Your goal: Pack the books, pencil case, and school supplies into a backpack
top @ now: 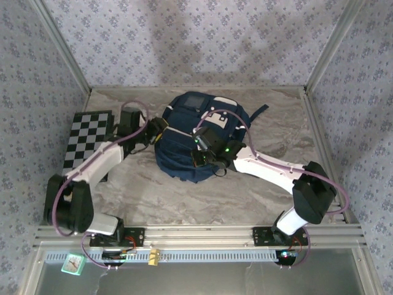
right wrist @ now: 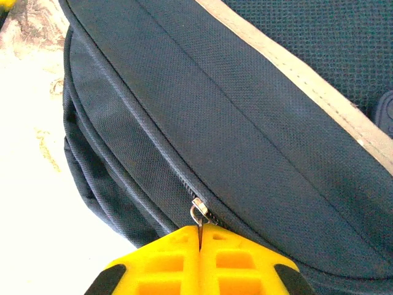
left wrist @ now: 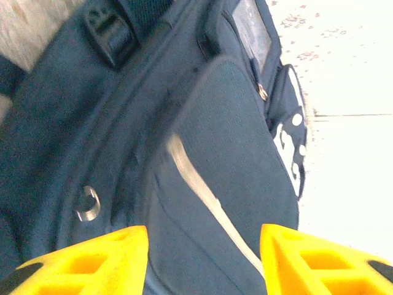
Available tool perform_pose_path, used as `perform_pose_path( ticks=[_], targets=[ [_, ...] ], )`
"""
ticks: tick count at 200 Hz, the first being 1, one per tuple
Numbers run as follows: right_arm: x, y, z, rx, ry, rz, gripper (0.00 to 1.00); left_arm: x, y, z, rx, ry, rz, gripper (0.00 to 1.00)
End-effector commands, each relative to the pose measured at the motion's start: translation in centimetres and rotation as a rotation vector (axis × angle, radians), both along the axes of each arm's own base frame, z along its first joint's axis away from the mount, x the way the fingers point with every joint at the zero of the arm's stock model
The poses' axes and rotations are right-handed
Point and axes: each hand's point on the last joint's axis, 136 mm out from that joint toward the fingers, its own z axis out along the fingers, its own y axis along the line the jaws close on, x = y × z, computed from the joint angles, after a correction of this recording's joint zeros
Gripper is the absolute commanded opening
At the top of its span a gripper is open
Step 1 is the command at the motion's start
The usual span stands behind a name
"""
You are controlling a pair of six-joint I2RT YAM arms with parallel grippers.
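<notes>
Backpack [top: 179,161] lies mid-table [top: 184,200], navy, front patches toward the far wall. Right gripper [right wrist: 199,228] sits on its near seam, yellow fingers pressed together, pinching the metal zipper pull [right wrist: 198,214]. Left gripper [left wrist: 204,236] is at the bag's left side, fingers spread apart, nothing between them. Checkered board [top: 86,138] lies left of the bag.
</notes>
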Motion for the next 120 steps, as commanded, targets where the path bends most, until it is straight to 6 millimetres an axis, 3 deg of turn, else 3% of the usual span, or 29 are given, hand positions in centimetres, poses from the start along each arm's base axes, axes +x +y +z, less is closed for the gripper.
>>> perform_pose_path(
  ticks=[1, 29, 45, 64, 80, 102, 120],
  targets=[
    [-0.5, -0.6, 0.0, -0.005, 0.028, -0.038, 0.0, -1.7, -2.5, 0.5, -0.101, 0.015, 0.055, 0.52],
    [-0.7, -0.5, -0.2, 0.001, 0.03, -0.045, 0.0, -2.9, -5.7, 0.4, -0.15, 0.02, 0.085, 0.53],
    [-0.6, -0.6, -0.3, -0.005, 0.028, -0.052, 0.0, -3.4, -6.0, -1.4, -0.122, 0.086, 0.164, 0.48],
    [-0.4, -0.8, -0.5, -0.008, 0.03, -0.07, 0.0, -3.5, -7.9, -2.0, -0.191, 0.082, 0.175, 0.46],
    [-0.4, -0.6, -0.6, -0.009, 0.029, -0.065, 0.0, -2.9, -8.0, -2.9, -0.167, 0.113, 0.204, 0.42],
    [-0.1, -0.9, -0.7, -0.029, 0.023, -0.077, 0.0, -2.4, -8.3, -3.0, -0.15, 0.118, 0.213, 0.29],
    [0.0, -1.4, -0.8, -0.048, 0.018, -0.093, 0.0, -2.4, -7.1, -3.3, -0.092, 0.11, 0.262, 0.2]
  ],
)
